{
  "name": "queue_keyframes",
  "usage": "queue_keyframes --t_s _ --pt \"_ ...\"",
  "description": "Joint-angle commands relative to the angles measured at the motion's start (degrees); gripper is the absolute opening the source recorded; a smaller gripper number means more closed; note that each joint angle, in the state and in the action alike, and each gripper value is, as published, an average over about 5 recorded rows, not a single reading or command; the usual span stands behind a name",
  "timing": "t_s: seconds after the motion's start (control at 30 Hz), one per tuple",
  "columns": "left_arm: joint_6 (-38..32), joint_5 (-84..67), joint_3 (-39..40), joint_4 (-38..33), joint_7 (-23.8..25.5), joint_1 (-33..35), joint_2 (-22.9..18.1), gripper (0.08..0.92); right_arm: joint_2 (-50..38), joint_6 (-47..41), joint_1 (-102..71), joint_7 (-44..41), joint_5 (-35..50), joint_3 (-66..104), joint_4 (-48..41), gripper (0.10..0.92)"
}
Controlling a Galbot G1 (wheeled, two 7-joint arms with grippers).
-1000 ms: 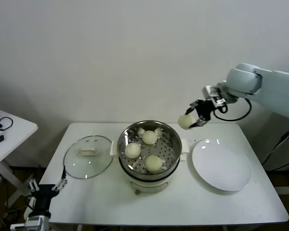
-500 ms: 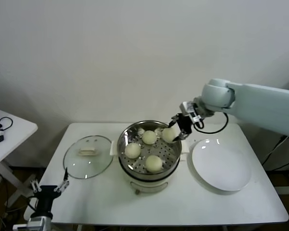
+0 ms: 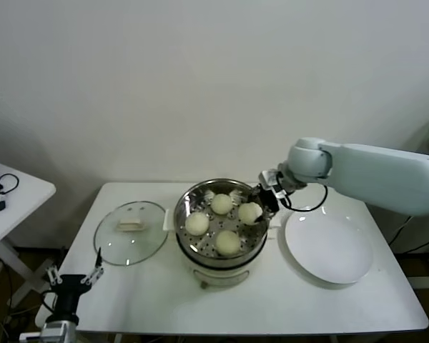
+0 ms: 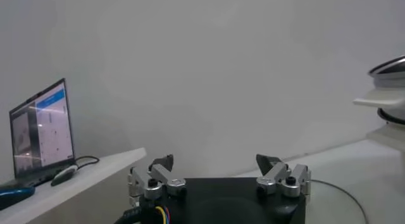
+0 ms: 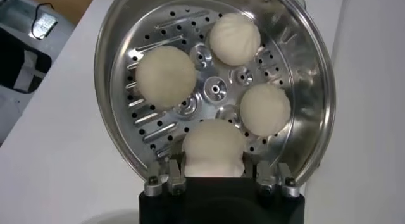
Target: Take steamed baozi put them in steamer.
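Note:
The steamer [image 3: 188, 204] stands mid-table, a shiny steel pot with a perforated floor on a white base. Three baozi lie in it [image 3: 196, 223], [image 3: 222, 204], [image 3: 229, 242]. My right gripper [image 3: 254, 209] is opening around a fourth baozi [image 3: 249, 212] inside the steamer's right side, over the floor. In the right wrist view the fourth baozi [image 5: 214, 147] sits between the fingers [image 5: 175, 171], with the other three [image 5: 166, 76], [image 5: 235, 40], [image 5: 265, 109] beyond on the steamer floor [image 5: 215, 89]. My left gripper [image 3: 73, 275] is open and parked low, off the table's front left corner.
A flat glass lid [image 3: 131, 232] lies left of the steamer. An empty white plate [image 3: 329, 246] lies to its right. A side table with a laptop [image 4: 41, 131] stands at the far left.
My right gripper has carried the fourth baozi leftward and down from above the plate's far edge into the steamer's right side. The left arm has barely moved.

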Motion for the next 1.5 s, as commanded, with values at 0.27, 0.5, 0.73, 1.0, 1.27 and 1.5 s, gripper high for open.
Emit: queue_keyframes --t_s 0.27,0.5,0.73,1.0,1.27,1.5 --pt "0.3 -0.1 -0.5 -0.9 0.2 0.1 0.0 0.823 0.0 -1.0 0.0 1.6 3.5 2.1 -1.9 0.790" --pt "0.6 -0.2 -0.6 -1.8 0.3 0.3 0.0 0.823 -6.1 -4.0 4.4 8.7 12.0 4.6 -0.8 0.822" --pt "0.4 -0.3 -0.1 -2.0 0.1 0.4 0.0 0.823 -15.1 -1.6 -10.5 32.1 20.2 22.4 0.7 0.823" --pt "0.3 -0.3 0.5 -1.8 0.0 0.1 0.0 0.823 -20.4 1.4 -38.5 43.3 16.6 49.1 6.1 0.823" --pt "0.5 -1.6 0.5 -2.4 0.0 0.4 -0.2 0.823 -19.0 12.5 -71.3 49.1 13.2 77.6 8.3 0.823" --pt "0.7 -1.4 0.9 -2.6 0.1 0.6 -0.5 0.823 -10.2 25.7 -98.4 50.0 9.5 100.3 9.9 0.823"
